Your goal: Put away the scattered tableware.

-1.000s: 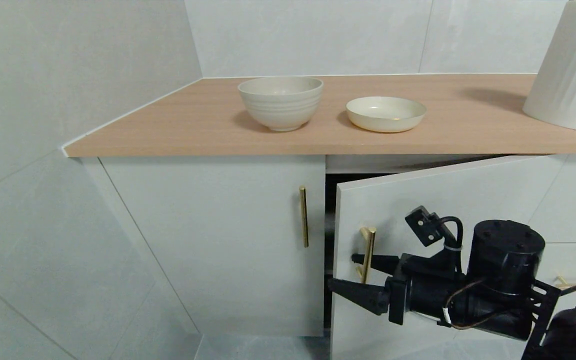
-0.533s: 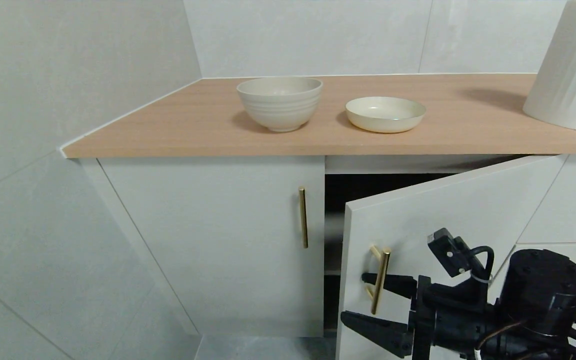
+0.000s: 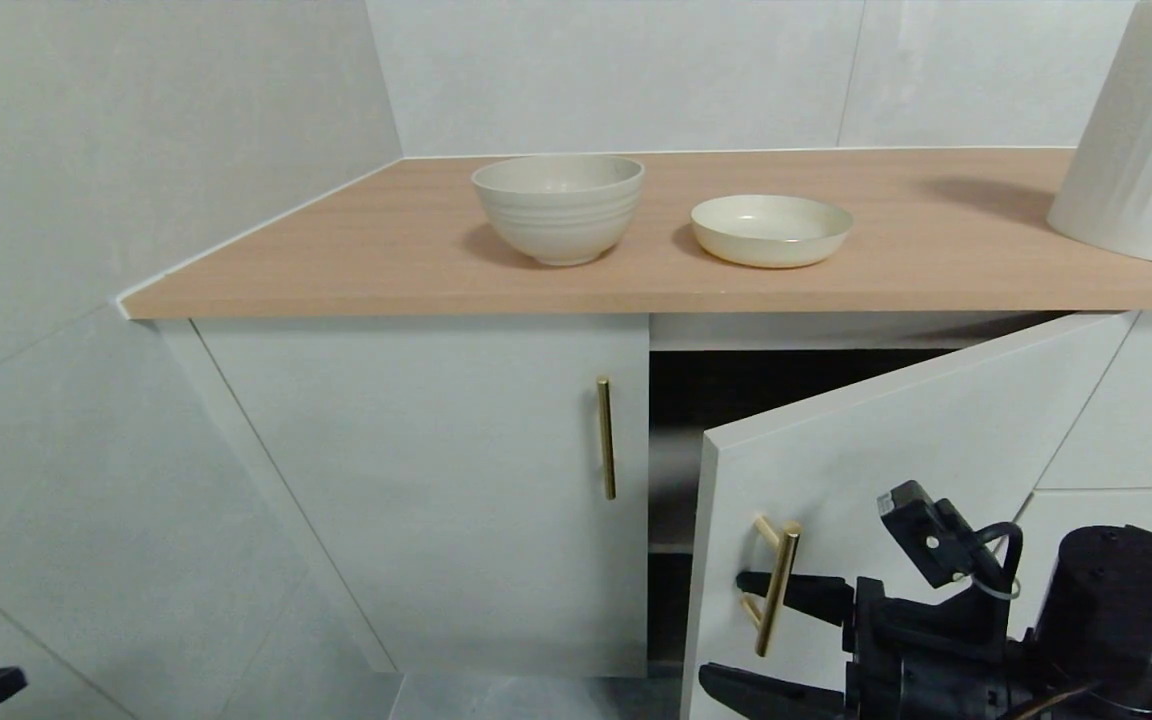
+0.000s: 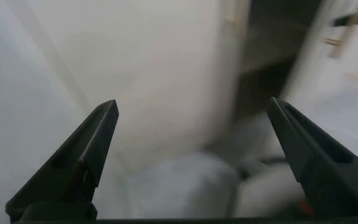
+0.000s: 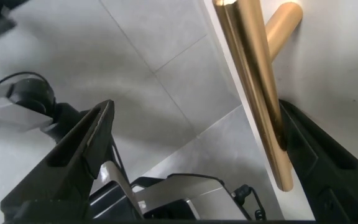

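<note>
The bowl (image 3: 558,205) and the shallow dish (image 3: 771,228) sit side by side on the table (image 3: 356,260), apart from each other and set back from its near edge, bowl on the left. Neither has been picked up. Below them the right cupboard door (image 3: 896,430) stands partly open onto a dark interior, while the left door (image 3: 416,480) is shut.

The main risk lies at the brass handle (image 3: 776,588) of the open door. The right hand (image 3: 726,630) is spread wide with the bar passing between its fingers. In the right wrist view one finger looks to be lying against the bar and the other is well clear, so this is a hook, not a clamp. If the pull drifts off the door's arc, the finger could slide along the bar and off its end, leaving the door only partly open. That gap looks too narrow to pass the bowl through cleanly. Pulling too hard at a slant could also jam the finger between bar and door face.

The left hand (image 4: 191,162) hangs low on the left near the floor, fully spread and holding nothing. A tall white ribbed vessel (image 3: 1146,140) stands at the far right of the table, well away from the dishes.
</note>
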Motion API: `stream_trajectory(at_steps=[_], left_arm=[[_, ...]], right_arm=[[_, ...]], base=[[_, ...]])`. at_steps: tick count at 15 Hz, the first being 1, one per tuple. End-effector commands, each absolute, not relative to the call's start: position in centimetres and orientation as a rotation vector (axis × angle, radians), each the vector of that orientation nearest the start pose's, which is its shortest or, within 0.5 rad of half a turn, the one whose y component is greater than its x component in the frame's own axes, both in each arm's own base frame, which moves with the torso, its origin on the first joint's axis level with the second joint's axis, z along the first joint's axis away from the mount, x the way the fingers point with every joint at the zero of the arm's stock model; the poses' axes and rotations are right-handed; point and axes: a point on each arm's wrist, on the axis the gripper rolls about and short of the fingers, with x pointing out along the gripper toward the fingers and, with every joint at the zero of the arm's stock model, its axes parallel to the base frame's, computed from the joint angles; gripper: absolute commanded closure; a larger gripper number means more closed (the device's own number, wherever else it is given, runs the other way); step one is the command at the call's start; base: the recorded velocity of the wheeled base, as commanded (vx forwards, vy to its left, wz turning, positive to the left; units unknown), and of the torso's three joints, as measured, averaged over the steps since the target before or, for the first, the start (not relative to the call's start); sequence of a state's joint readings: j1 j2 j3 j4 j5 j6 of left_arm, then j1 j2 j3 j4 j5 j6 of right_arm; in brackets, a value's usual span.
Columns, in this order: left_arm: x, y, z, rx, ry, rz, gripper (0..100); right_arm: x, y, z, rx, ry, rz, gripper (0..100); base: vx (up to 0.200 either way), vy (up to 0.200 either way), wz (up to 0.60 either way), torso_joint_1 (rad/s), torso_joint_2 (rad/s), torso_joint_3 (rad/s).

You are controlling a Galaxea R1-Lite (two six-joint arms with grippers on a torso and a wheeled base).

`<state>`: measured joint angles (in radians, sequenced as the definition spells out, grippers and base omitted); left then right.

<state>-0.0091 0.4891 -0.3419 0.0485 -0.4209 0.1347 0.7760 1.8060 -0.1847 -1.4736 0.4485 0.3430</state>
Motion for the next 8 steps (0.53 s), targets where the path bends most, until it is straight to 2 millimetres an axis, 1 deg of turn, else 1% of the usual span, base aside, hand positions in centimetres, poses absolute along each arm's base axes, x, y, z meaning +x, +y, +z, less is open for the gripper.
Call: stream_trajectory(at_steps=[1,2,3,4,5,6,8], left_arm=[[11.5,-2.9,19.9,0.030,0.429,-0.702,0],[13.1,-3.9,19.5,0.038,0.446,-0.754,0],[14.0,-4.5,19.3,0.044,0.447,-0.786,0],[16.2,-6.6,18.4,0.055,0.447,-0.862,0],[17.0,-7.3,18.0,0.050,0.452,-0.882,100],[18.7,-8.9,17.0,0.028,0.461,-0.917,100],[20.9,-10.6,15.7,0.003,0.444,-0.942,100]], right_arm=[[16.0,17.1,9.7,0.272,0.378,1.180,0],[15.8,16.8,9.5,0.270,0.392,1.177,0],[15.6,16.7,9.3,0.269,0.404,1.174,0],[15.6,16.6,9.0,0.265,0.421,1.171,0],[15.6,16.6,8.9,0.264,0.424,1.168,0],[15.6,16.6,9.0,0.265,0.419,1.169,0],[15.6,16.7,9.0,0.266,0.416,1.170,0]], base=[[0.000,0.000,0.00,0.000,0.00,0.000],[0.000,0.000,0.00,0.000,0.00,0.000],[0.000,0.000,0.00,0.000,0.00,0.000],[0.000,0.000,0.00,0.000,0.00,0.000],[0.000,0.000,0.00,0.000,0.00,0.000],[0.000,0.000,0.00,0.000,0.00,0.000],[0.000,0.000,0.00,0.000,0.00,0.000]])
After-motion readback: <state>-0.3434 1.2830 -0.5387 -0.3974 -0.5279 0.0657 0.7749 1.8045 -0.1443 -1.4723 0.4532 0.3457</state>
